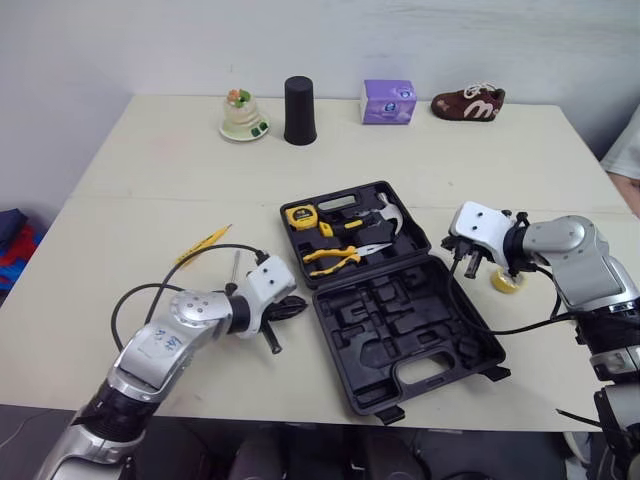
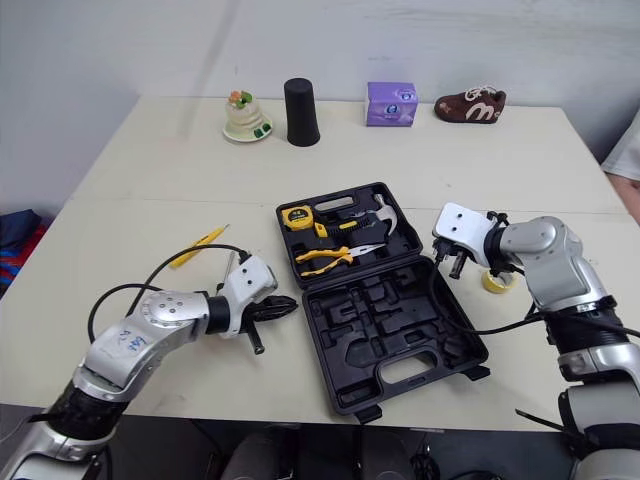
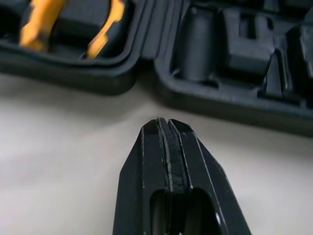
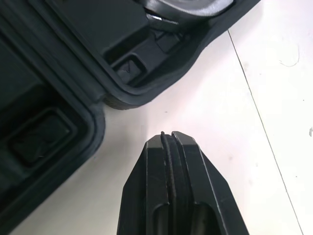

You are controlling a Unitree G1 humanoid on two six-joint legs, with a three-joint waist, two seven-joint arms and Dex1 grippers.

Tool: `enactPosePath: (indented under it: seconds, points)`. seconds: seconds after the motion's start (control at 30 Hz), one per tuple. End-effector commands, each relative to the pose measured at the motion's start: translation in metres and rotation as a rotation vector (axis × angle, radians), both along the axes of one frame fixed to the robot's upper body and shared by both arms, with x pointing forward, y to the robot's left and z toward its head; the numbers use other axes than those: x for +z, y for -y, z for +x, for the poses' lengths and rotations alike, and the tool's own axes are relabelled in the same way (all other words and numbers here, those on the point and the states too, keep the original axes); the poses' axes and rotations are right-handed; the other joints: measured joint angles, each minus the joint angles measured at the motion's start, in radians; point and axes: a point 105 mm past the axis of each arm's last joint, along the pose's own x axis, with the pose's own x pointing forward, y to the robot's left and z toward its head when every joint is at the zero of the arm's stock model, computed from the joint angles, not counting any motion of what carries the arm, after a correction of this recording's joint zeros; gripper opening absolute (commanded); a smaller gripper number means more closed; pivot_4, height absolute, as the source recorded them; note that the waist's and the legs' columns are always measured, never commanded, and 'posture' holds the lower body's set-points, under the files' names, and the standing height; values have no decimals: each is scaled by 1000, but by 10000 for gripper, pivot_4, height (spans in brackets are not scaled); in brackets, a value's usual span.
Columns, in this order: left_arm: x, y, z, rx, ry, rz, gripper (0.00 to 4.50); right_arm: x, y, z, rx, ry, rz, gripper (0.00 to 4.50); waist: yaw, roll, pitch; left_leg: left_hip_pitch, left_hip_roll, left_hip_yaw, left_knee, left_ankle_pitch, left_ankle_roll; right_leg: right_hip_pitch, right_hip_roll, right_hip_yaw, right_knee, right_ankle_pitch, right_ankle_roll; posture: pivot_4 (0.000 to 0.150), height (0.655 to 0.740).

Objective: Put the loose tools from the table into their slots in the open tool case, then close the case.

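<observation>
With both my left gripper (image 1: pixel 296 304) and right gripper (image 1: pixel 466 266) pressed shut on nothing, the screwdriver (image 1: pixel 271 340) lies just behind my left fingertips beside the tool case (image 1: pixel 440 350); it looks stiff, light and apt to roll, so I would pinch its black handle.

Four things stand in a row at the back, near the white wall (image 1: pixel 300 40). From left to right there is a small toy cake (image 1: pixel 243 117), a tall black cup (image 1: pixel 299 110) that is wider at the bottom, a purple box (image 1: pixel 388 101), and a brown shoe (image 1: pixel 468 103) with white laces. A blue and red thing (image 1: pixel 15 245) lies down low at the far left.
</observation>
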Motion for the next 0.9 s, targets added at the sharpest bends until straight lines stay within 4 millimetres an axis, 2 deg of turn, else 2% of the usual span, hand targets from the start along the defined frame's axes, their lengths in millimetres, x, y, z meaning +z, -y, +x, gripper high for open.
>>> enactPosePath:
  seconds: [0.03,0.13,0.37,0.53,0.7,0.77,0.9]
  points:
    - [6,6,7,3,46,2,0,6,-2,3,22,0,12,274,-1,0,0,0,0,0,0,0,0,0,0,0,0,0,0,1500,7400]
    - [3,9,12,29,47,12,0,-6,-8,1,47,-66,56,274,0,0,0,0,0,0,1,0,0,0,0,0,1,0,0,1500,7400]
    - [4,13,24,58,74,-16,0,-15,-24,0,126,-85,139,274,-1,0,0,0,0,0,2,0,0,0,0,0,1,0,0,1500,7400]
    - [14,18,25,15,107,-20,0,-15,-30,-17,210,-126,162,274,1,0,0,0,1,0,2,0,0,0,0,0,2,0,0,1500,7400]
    - [14,15,29,-61,152,31,0,-13,-43,-52,347,-162,215,274,3,0,0,-1,1,-1,2,0,0,0,0,-1,1,0,0,1500,7400]
    - [14,12,31,-76,178,58,0,-11,-44,-59,345,-165,235,274,2,0,0,-1,1,-1,2,0,0,0,0,-1,1,0,0,1500,7400]
    - [11,11,32,-100,168,59,0,-14,-33,-64,268,-140,208,274,0,0,0,0,1,-1,2,0,0,0,0,-1,3,0,0,1500,7400]
